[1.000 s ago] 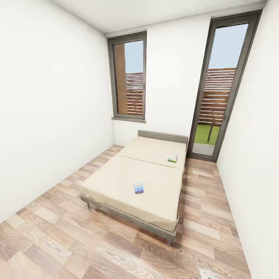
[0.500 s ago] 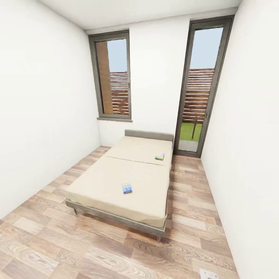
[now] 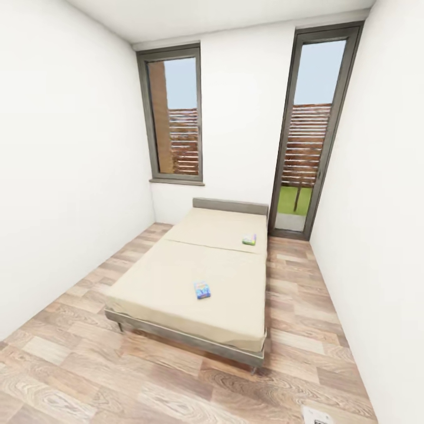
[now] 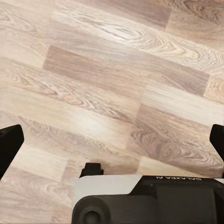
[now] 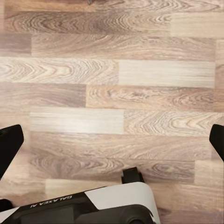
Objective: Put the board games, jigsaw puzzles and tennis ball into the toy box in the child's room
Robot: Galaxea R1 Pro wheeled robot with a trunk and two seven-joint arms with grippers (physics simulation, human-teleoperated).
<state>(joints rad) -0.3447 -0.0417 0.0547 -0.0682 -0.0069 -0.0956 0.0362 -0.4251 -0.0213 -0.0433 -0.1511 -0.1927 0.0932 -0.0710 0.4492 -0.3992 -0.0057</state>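
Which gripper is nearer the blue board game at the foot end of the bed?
Cannot tell. The left gripper and right gripper both hang open over wood floor, while the blue board game lies on the bed ahead, roughly centred in the head view.

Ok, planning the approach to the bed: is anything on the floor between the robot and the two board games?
Nothing visible: bare floor leads to the bed, where both board games lie uncovered.

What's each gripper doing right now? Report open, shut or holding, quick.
Left gripper: open, fingers spread wide, nothing between them, wood floor below.
Right gripper: open, fingers spread wide, empty, over the wood floor too.
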